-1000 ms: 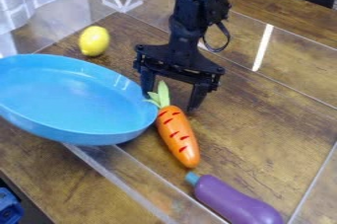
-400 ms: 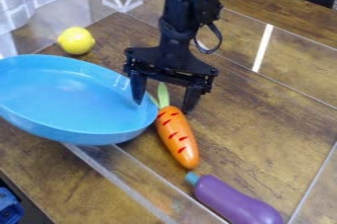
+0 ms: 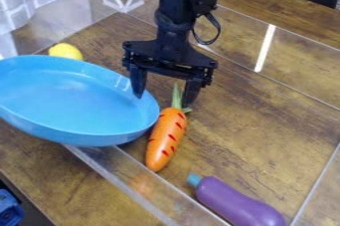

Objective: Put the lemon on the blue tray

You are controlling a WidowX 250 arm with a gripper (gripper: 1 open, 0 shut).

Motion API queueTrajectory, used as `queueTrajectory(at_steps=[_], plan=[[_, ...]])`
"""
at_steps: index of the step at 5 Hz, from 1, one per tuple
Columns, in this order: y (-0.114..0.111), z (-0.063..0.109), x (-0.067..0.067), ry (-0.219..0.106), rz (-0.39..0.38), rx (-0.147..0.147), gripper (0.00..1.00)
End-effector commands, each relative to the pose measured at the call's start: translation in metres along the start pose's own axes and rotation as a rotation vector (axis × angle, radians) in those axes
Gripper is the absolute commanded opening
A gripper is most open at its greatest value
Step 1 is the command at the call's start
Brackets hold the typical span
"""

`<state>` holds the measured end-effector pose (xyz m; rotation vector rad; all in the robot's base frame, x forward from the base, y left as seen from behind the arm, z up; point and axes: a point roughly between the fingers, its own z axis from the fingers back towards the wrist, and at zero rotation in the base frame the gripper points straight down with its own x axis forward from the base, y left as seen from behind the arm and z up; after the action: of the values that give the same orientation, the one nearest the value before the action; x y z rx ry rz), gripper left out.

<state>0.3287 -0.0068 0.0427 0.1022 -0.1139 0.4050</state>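
The lemon [image 3: 64,51] is small and bright yellow. It lies on the table at the far left, right behind the back rim of the blue tray [image 3: 67,99], which hides its lower part. The tray is a large, shallow blue oval with nothing in it. My gripper [image 3: 163,91] points down just off the tray's right edge, well to the right of the lemon. It is open, with nothing between its black fingers [image 3: 137,83]. The green leaves of a carrot sit just beneath its right finger.
An orange carrot [image 3: 163,138] lies in front of the gripper, its tip pointing toward the front edge. A purple eggplant [image 3: 240,206] lies at the front right. A clear plastic wall stands at the back left, and the wooden table runs out to the right.
The lemon has rolled left and forward to the tray's back rim. The carrot has swung its tip to the left. The gripper has edged slightly left and stays open.
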Motion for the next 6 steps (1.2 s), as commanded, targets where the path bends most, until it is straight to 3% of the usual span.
queueTrajectory(at_steps=[1, 3, 4, 6], plan=[[-0.002, 0.01, 0.014, -0.05, -0.014, -0.041, 1.0], [-0.016, 0.006, 0.01, -0.045, -0.04, -0.066, 1.0], [-0.012, 0.004, 0.012, -0.042, -0.064, -0.067, 1.0], [-0.008, 0.0, 0.006, -0.034, 0.023, -0.05, 1.0]])
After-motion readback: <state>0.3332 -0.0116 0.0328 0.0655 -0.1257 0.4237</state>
